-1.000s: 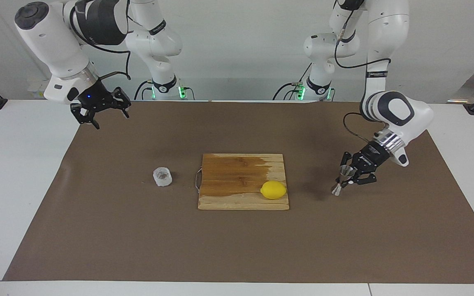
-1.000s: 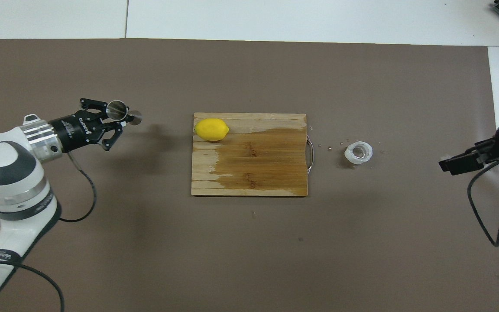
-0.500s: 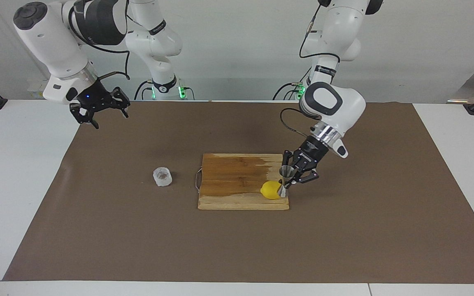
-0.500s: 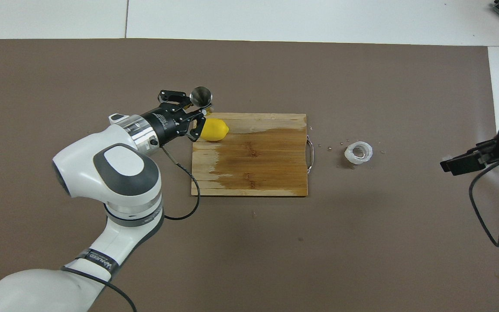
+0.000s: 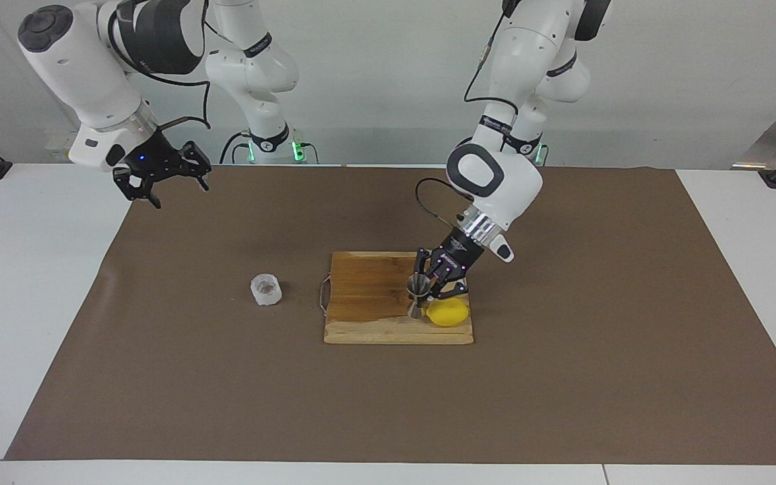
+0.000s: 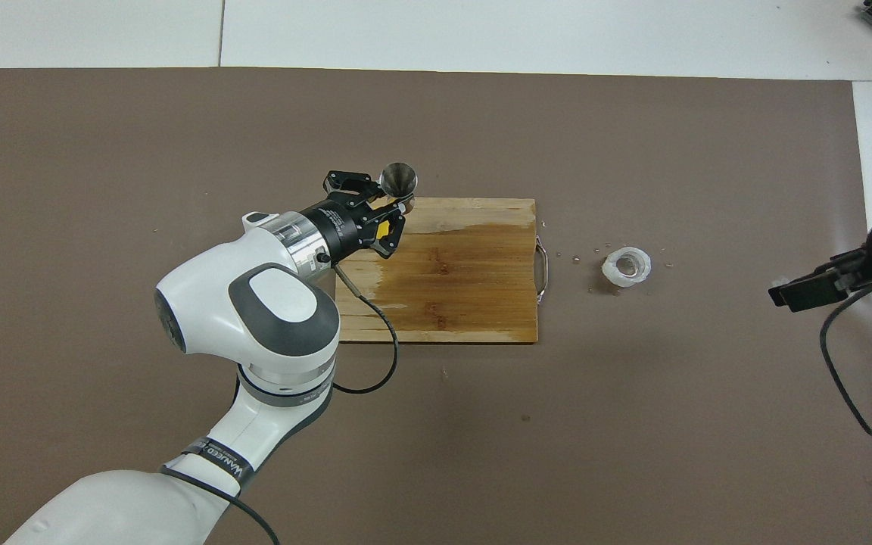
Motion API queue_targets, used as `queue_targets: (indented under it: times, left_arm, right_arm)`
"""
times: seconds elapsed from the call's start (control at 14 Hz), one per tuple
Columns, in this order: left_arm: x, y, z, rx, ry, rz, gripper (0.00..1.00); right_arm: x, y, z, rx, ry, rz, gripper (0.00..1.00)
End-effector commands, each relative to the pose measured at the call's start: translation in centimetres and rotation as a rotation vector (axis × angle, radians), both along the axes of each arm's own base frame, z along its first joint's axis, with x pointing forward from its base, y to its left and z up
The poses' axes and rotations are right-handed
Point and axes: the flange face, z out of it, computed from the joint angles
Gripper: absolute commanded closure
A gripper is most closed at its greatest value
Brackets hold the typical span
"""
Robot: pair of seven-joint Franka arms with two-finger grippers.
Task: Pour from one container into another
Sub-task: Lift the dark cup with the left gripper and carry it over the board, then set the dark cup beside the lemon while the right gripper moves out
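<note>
1. Waiting at the right arm's end of the table, the right gripper (image 5: 167,180) hangs in the air over the edge of the brown mat (image 5: 563,377), nothing between its spread, released fingers; in the overhead view only its dark tip (image 6: 811,288) shows.
2. Left gripper (image 5: 425,291), reached in from the left arm's base, over the wooden cutting board (image 5: 368,289). Clenched on the steel jigger (image 5: 417,295) at its narrow waist.
3. Steel jigger: hourglass form, held about upright with a slight tilt, open cone uppermost (image 6: 398,179). Whether its lower cone touches the board cannot be told.
4. Lemon (image 5: 448,312): yellow, lying on the board just beside the jigger and under the left gripper, on the side toward the left arm's end of the table. Seen from overhead, only a sliver (image 6: 384,226) shows between the gripper's links.
5. Cutting board: bamboo, one part darker as if wet, metal handle (image 5: 322,297) on the edge toward the right arm's end of the table.
6. Translucent crinkled cup (image 5: 266,289): small, squat, whitish, upright on the mat (image 6: 179,136), near the board's handle, well apart from both grippers. A few droplets (image 6: 577,259) lie between cup (image 6: 627,266) and handle.
</note>
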Motion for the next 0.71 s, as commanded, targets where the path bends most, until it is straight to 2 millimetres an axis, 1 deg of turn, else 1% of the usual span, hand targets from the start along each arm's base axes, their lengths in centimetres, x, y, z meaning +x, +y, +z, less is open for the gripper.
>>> queue_targets:
  times: [0.0,0.07,0.14,0.29,0.36,0.43,0.57,0.64]
  left_arm:
    - [-0.4,-1.4,-0.5,-0.020,0.015,0.020,1.00]
    - [-0.4,-1.4,-0.5,-0.022,0.016,0.022,1.00]
    - [-0.5,-1.4,-0.8,-0.020,0.020,0.021,1.00]
    - [-1.4,-2.6,-1.4,-0.001,0.023,0.006,1.00]
    - [-1.8,-2.7,-1.4,0.025,0.014,0.023,1.00]
    - [-2.3,-3.3,-1.5,0.034,0.012,0.018,1.00]
    - [-2.3,-3.3,-1.4,0.033,0.011,0.020,1.00]
    - [-2.2,-3.2,-1.3,0.036,0.008,0.025,0.70]
  right_arm:
    - [-0.6,-1.2,0.4,-0.023,0.014,-0.035,0.00]
    - [-0.7,-2.3,0.5,-0.023,0.010,-0.049,0.00]
    - [-0.7,-2.6,0.5,-0.023,0.010,-0.052,0.00]
    - [-0.8,-2.8,0.3,-0.027,0.005,-0.029,0.00]
    - [-0.6,-2.4,0.5,-0.029,-0.006,-0.017,0.00]
    - [-0.7,-2.4,0.3,-0.028,-0.002,-0.018,0.00]
    - [-1.0,-2.3,0.0,-0.027,0.002,-0.008,0.00]
    - [-0.9,-2.2,0.1,-0.030,-0.007,0.001,0.00]
